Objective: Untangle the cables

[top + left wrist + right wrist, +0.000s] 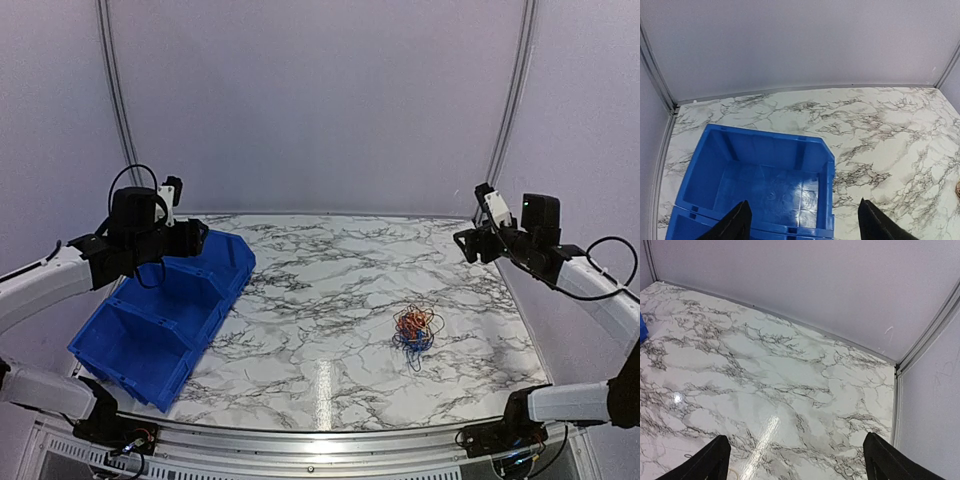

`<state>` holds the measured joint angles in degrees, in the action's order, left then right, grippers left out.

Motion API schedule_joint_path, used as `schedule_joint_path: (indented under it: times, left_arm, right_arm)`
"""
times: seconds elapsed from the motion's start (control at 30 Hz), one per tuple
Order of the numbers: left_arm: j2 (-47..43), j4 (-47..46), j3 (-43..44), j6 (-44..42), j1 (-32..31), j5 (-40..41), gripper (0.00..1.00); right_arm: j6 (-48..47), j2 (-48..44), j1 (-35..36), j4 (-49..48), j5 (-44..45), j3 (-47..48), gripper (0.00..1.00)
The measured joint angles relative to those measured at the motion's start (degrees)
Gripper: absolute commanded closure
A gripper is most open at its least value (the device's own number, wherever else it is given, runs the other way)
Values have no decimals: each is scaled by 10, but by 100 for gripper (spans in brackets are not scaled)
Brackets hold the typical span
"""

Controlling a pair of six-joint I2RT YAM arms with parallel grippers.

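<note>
The cables (415,330) lie in one little tangle on the surface (320,290), down low near the right gripper (800,465), on its left side, not touching it. Both grippers are wide open and hold nothing. The left gripper (802,227) hangs over a blue bin (760,175), far from the cables.

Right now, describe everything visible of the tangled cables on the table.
The cables form one small loose ball of hair-thin wires: orange and red on top, blue below, some dark strands. A blue loop strays toward the near edge. The ball rests on the marble-look table, right of centre, well apart from the blue bins. Only the table touches it.
</note>
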<state>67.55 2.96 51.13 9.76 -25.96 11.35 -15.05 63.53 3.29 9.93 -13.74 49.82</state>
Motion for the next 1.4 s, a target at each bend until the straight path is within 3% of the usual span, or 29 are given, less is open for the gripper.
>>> schedule_joint_path:
  times: [0.27,0.5,0.7,0.93,1.03,1.13,1.3,1.4]
  left_arm:
    - [54,-2,3,16,-109,-65,21]
    - [141,-11,34,49,-249,-83,26]
    - [232,-21,75,100,-327,-92,23]
    - [282,-42,84,158,-366,-96,16]
    - [282,-59,84,181,-371,-99,15]
    - [281,-75,80,193,-372,-99,22]
    - [275,-104,53,202,-372,-109,38]
    - [273,-109,42,210,-372,-116,37]
  right_arm:
    - [-93,-17,-11,63,-38,-57,2]
    - [-232,-44,-10,178,-108,-67,9]
    - [-345,-33,28,260,-110,-91,2]
    - [-419,39,73,283,-90,-114,3]
    - [-434,85,93,269,-83,-114,9]
    - [-437,130,130,243,-77,-114,17]
    - [-418,179,220,209,-89,-107,18]
    - [-399,180,260,196,-110,-84,17]
